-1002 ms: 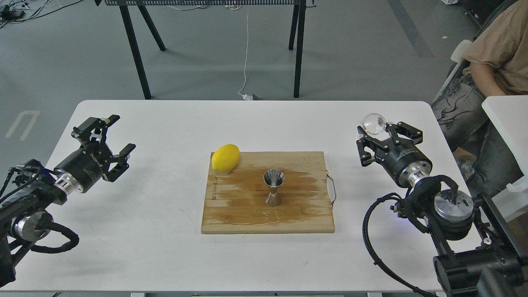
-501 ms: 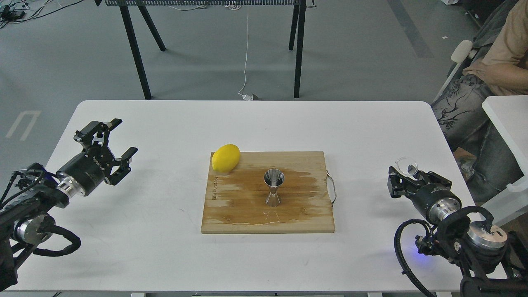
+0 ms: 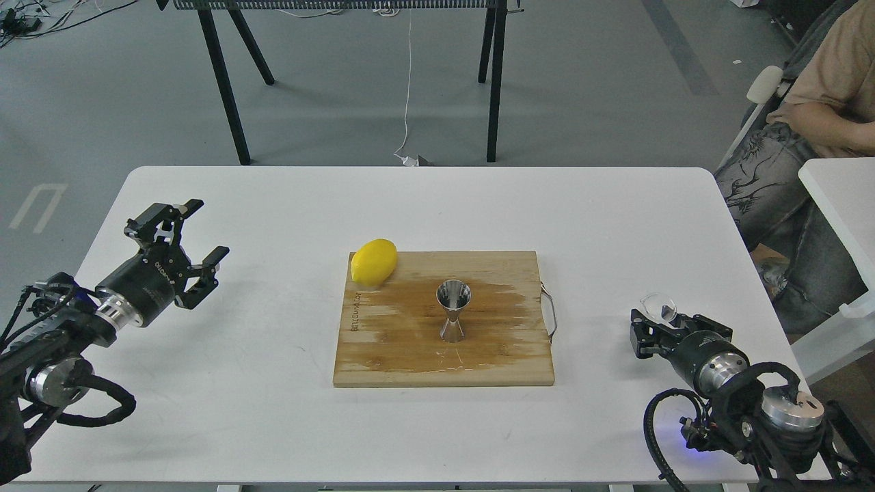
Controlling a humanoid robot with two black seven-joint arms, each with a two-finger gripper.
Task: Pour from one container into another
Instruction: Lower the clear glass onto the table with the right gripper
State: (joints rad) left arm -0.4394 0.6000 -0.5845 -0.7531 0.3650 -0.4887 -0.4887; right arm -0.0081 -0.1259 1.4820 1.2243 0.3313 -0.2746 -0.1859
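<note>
The small clear glass tumbler [image 3: 659, 305] sits low at the table's [image 3: 273, 424] right edge, clamped in the right gripper [image 3: 649, 328], well apart from the shiny steel hourglass jigger [image 3: 453, 311]. The jigger stands upright on the wooden cutting board [image 3: 383, 355], whose middle looks darkened and wet. Whether the jigger holds liquid is hard to tell from here. The pour seems done, with only setting the tumbler down left. The left gripper [image 3: 191, 256] hangs with fingers apart, holding nothing. A yellow lemon [image 3: 373, 261] rests at the board's far left corner.
</note>
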